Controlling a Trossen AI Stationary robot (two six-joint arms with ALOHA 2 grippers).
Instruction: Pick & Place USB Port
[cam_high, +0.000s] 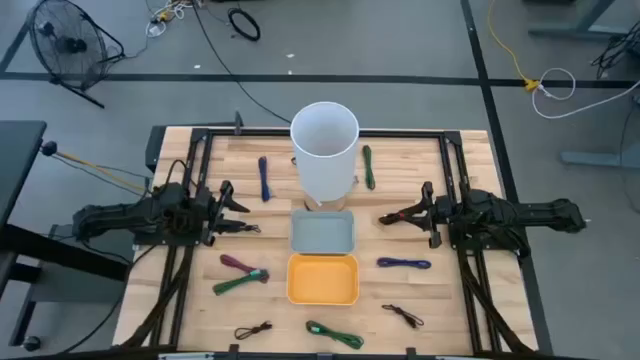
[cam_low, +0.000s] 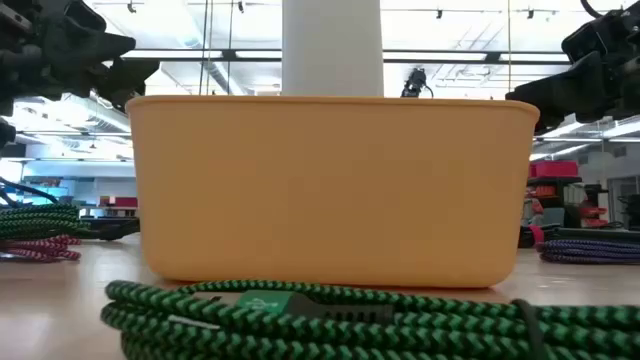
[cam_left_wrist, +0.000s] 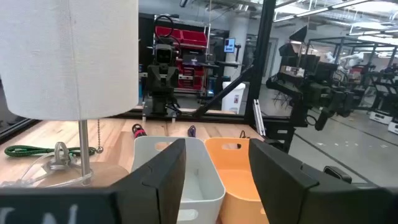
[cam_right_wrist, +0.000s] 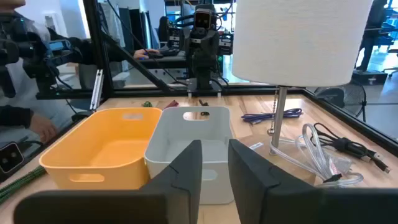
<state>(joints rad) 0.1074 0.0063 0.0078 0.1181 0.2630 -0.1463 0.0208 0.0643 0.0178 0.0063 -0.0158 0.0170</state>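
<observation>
The right gripper (cam_right_wrist: 214, 165) points across the wooden counter (cam_right_wrist: 292, 168), its two dark fingers (cam_right_wrist: 183, 171) standing slightly apart with nothing between them. Just beyond them sits a grey bin (cam_right_wrist: 193, 134), touching an orange bin (cam_right_wrist: 106, 146) beside it. A lamp with a white shade (cam_right_wrist: 301, 37) stands near the grey bin, a purple braided cable (cam_right_wrist: 270, 115) behind its pole and a coiled clear cord by its base. The other arm (cam_right_wrist: 202, 46) faces from the far edge.

No text, label, brand, number or sign can be read anywhere.
</observation>
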